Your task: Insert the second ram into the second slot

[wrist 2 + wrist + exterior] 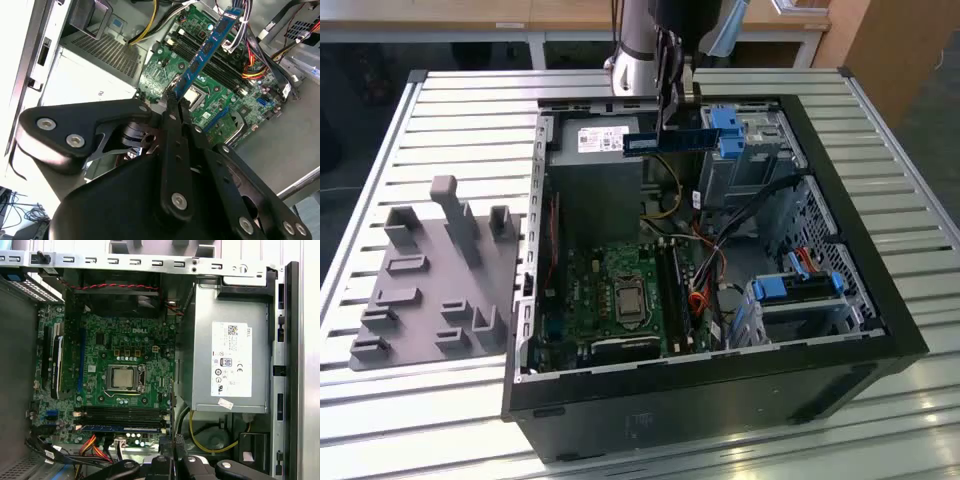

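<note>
My gripper (669, 130) hangs above the rear of the open computer case (840, 330), shut on the second ram (670, 142), a thin blue stick held level, well above the board. In the second wrist view the black fingers (172, 107) pinch the second ram (210, 45), which reaches out over the green motherboard (165, 70). The dark memory slots (675, 295) lie low in the case beside the processor socket (628, 298). In the first wrist view they are parallel dark bars (125, 413), with a blue strip (120, 428) alongside. Which one is the second slot I cannot tell.
A grey power supply (595, 150) sits left of the gripper in the exterior view. Blue drive-bay tabs (728, 130) and loose cables (720, 230) crowd the case on the exterior view's right. A grey fixture plate (430, 280) with upright pegs lies on the slatted table at the exterior view's left.
</note>
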